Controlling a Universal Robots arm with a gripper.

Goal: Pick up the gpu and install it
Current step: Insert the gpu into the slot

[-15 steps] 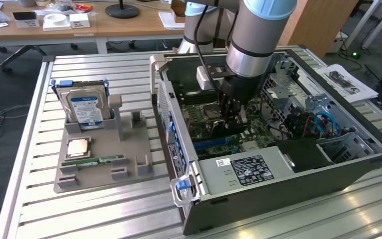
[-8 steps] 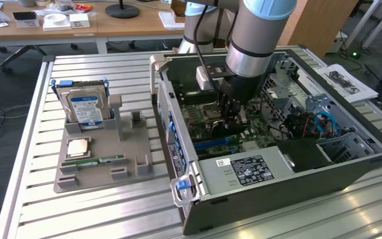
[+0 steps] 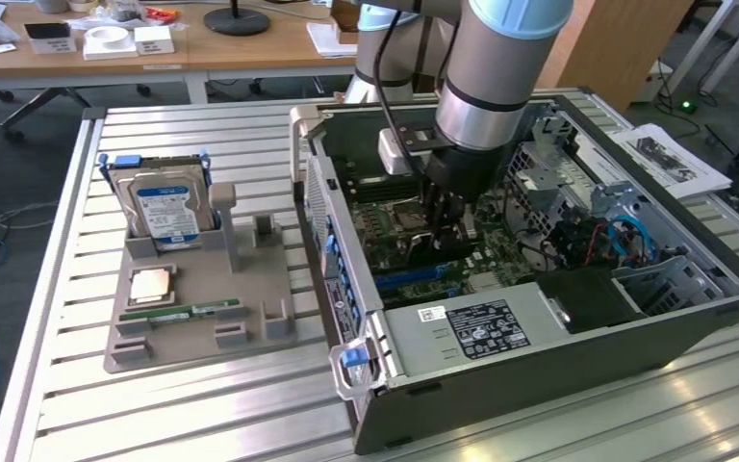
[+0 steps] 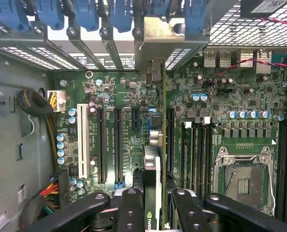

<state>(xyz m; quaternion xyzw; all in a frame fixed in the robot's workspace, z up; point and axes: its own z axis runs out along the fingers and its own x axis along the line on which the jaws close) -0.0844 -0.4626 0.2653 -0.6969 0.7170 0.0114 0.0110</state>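
Half the job looks done: my hand [image 4: 152, 200] grips the gpu [image 4: 152, 169] edge-on over the motherboard [image 4: 109, 92], seemingly not yet seated.

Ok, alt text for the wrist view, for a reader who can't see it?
The claw grips the gpu edge-on above the green motherboard inside the open computer case, close to its long black expansion slots. A metal CPU socket lies nearby.
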